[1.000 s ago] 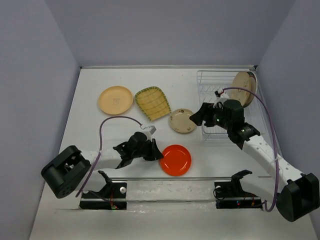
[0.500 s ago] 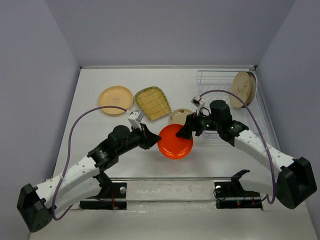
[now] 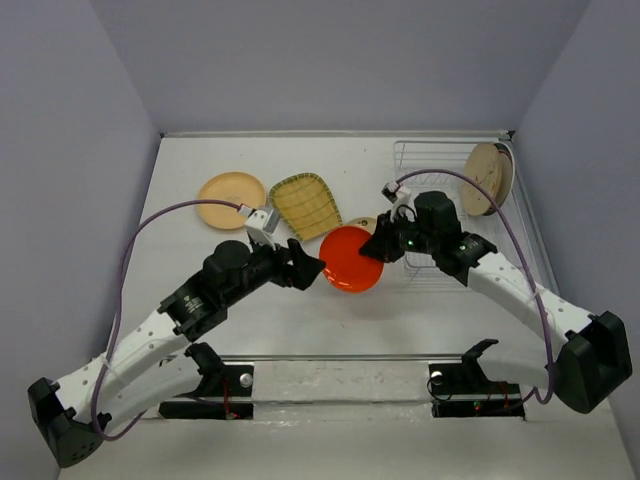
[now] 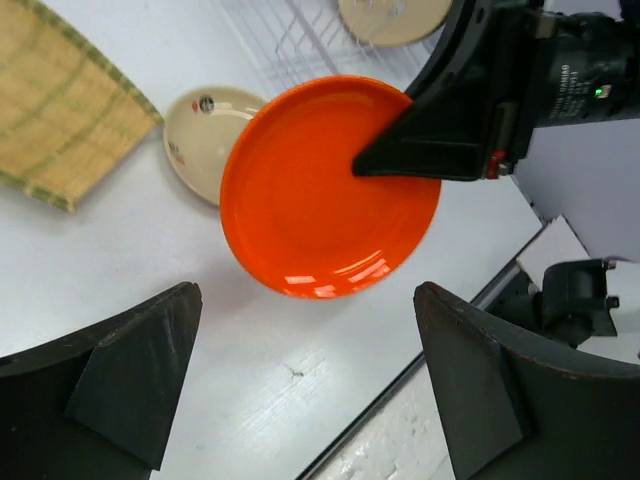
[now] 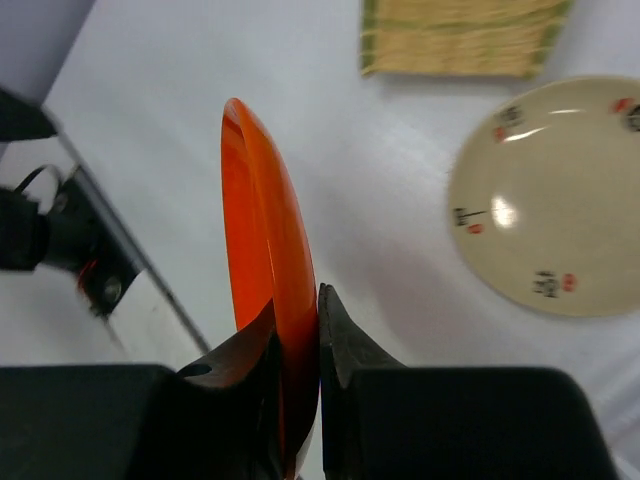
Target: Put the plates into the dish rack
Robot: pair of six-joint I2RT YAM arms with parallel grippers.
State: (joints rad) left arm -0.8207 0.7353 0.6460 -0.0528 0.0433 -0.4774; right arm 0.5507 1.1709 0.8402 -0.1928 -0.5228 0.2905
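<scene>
The rack (image 3: 430, 165) is sitting just behind the right pincer (image 5: 297, 315), with two plates already standing in its far corner. The peach plate (image 3: 230, 198) and the grid plate (image 3: 305, 205) are lying well out beyond the left pincer (image 4: 305, 330), not loaded yet. Big change though: a second ago the orange plate (image 3: 350, 258) was lying flat by the left pincer, half a second ago the left one was lifting it up, and now the right pincer is clamping its rim edge-on while the left one is hanging wide open just short of it, not touching. So the handoff is looking done, and I'm guessing the plate is heading for a slot next. The small beige plate (image 5: 550, 200) is lying flat on the table just past the orange one, between the right pincer and the grid plate, so it's waiting its turn too.
</scene>
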